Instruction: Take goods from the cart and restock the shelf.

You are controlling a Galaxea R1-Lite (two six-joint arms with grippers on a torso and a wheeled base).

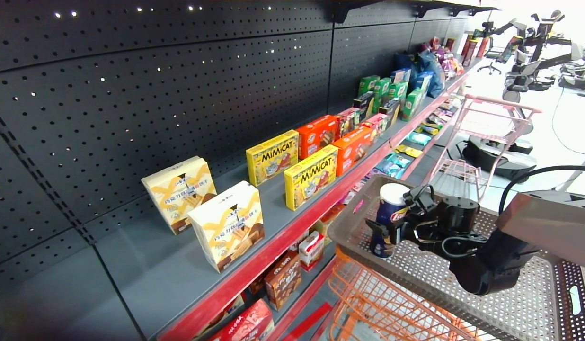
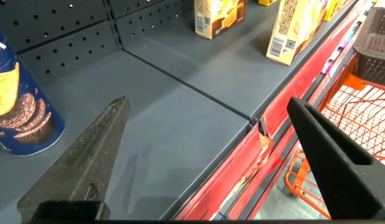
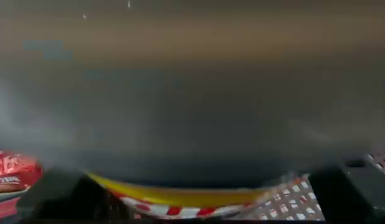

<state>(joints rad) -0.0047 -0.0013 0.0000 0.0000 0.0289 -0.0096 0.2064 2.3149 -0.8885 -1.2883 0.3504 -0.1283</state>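
Note:
In the head view my right gripper (image 1: 395, 214) is open around a dark blue can with a white lid (image 1: 391, 208), standing upright at the far corner of the brown perforated basket (image 1: 467, 303) atop the cart. The right wrist view has that can (image 3: 192, 112) close up between the right gripper's (image 3: 202, 190) fingers. My left gripper (image 2: 208, 106) hangs open over the bare grey shelf board (image 2: 180, 124), nothing between its fingers. A second blue cookie can (image 2: 18, 106) stands on that board, off to one side of the left gripper.
Cream boxes (image 1: 228, 225), yellow boxes (image 1: 310, 176) and orange boxes (image 1: 351, 149) line the shelf (image 1: 146, 265), which has a red front lip. An orange wire cart (image 1: 377, 303) sits under the basket. A pink cart (image 1: 491, 123) stands farther down the aisle. Lower shelves hold more goods.

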